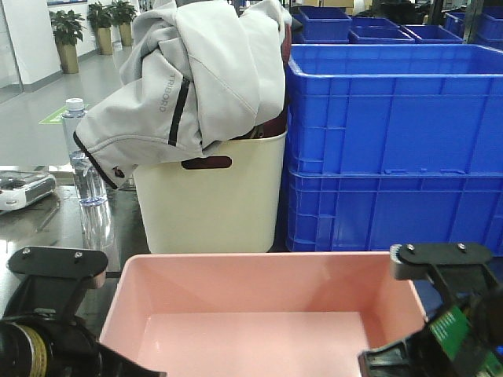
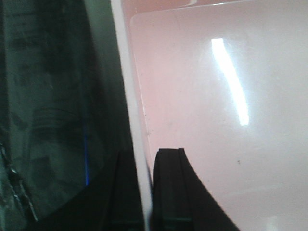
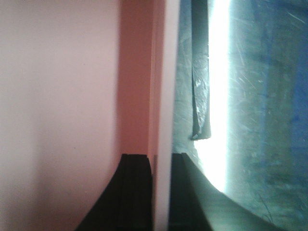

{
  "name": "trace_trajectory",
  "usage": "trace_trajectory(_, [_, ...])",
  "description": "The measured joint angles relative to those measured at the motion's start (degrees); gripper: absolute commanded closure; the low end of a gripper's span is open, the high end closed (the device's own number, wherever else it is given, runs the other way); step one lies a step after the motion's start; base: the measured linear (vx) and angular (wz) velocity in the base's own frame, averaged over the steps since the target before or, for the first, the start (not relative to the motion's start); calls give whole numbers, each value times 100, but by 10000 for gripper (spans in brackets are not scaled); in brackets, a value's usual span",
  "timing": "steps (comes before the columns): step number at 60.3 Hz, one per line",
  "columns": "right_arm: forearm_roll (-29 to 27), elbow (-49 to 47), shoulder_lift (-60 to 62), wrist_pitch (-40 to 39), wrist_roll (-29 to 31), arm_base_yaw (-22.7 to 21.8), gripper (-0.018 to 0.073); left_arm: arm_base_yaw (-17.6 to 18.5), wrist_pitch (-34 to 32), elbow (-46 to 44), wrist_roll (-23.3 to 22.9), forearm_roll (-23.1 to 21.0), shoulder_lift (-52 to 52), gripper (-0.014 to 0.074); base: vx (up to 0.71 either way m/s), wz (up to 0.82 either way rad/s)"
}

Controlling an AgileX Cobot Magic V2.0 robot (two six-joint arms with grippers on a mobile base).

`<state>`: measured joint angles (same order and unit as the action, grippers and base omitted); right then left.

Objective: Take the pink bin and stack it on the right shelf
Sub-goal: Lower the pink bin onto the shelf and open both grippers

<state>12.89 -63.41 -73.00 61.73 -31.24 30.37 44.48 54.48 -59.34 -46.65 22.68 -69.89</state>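
Observation:
The pink bin (image 1: pixel 263 310) fills the bottom middle of the front view, empty, its open top facing up. My left gripper (image 2: pixel 144 159) is shut on the bin's left rim (image 2: pixel 131 120), one finger inside the bin and one outside. My right gripper (image 3: pixel 161 161) is shut on the bin's right rim (image 3: pixel 166 96) in the same way. Both arms (image 1: pixel 47 314) (image 1: pixel 448 314) flank the bin at the bottom corners. The shelf's shiny dark top (image 3: pixel 250 120) with a black tape line (image 3: pixel 199 86) shows beneath the bin's right side.
A tall cream bin (image 1: pixel 208 196) draped with a grey jacket (image 1: pixel 196 71) stands just behind the pink bin. Stacked blue crates (image 1: pixel 393 149) stand at the back right. A clear water bottle (image 1: pixel 82 157) and a small scale (image 1: pixel 23 188) are at the left.

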Motion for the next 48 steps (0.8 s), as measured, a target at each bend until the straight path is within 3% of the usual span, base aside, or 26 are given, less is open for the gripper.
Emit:
trace_trajectory(10, [-434, -580, -735, -144, 217, -359, 559, -645, -388, 0, 304, -16, -230, 523, 0, 0])
trace_trajectory(20, [-610, -917, -1421, -313, 315, -582, 500, -1087, -914, 0, 698, -81, -555, 393, 0, 0])
trace_trajectory(28, [-622, -1092, -1816, -477, 319, -588, 374, -1377, -1036, -92, 955, -124, -861, 224, 0, 0])
trace_trajectory(36, [-485, -1138, -1923, -538, 319, -615, 169, -1496, -857, -369, 1214, -118, -1040, 40, 0, 0])
trace_trajectory(43, [-335, -1138, -1858, -620, 318, -650, 18, -1532, -749, -633, 1519, -258, -970, -39, 0, 0])
trace_trajectory(48, [-286, -1116, -1645, -640, 354, -650, -33, -1537, -677, -748, 1854, -497, -780, -41, 0, 0])
